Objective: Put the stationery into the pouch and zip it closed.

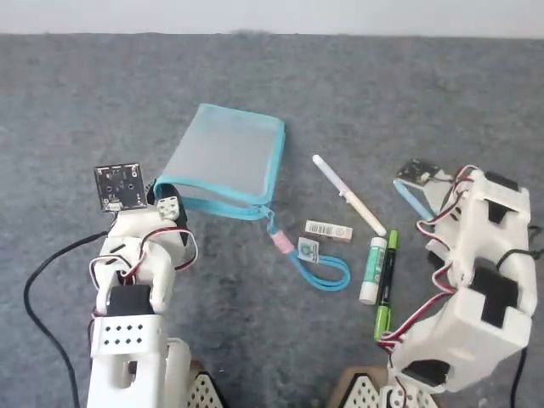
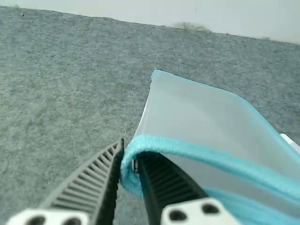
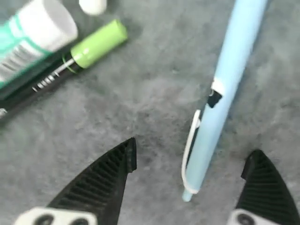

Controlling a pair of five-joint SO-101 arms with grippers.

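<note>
The translucent pouch (image 1: 225, 155) with a teal zipper edge lies left of centre, its mouth facing the arms. My left gripper (image 1: 167, 206) is shut on the pouch's near left corner, and the left wrist view shows its fingers (image 2: 127, 152) clamped on the teal rim (image 2: 197, 157). A white pen (image 1: 348, 195), an eraser (image 1: 328, 229), a glue stick (image 1: 372, 270) and a green marker (image 1: 387, 280) lie on the mat to the right of the pouch. My right gripper (image 3: 192, 154) stands open over a light blue pen (image 3: 225, 93), which lies on the mat between its fingers, untouched.
A teal strap loop (image 1: 321, 270) with a small tag (image 1: 307, 249) trails from the pouch's pink zipper pull (image 1: 280, 242). The grey mat (image 1: 102, 93) is bare to the far left and behind the pouch. The glue stick (image 3: 33, 33) and green marker (image 3: 93, 44) lie beside the right gripper.
</note>
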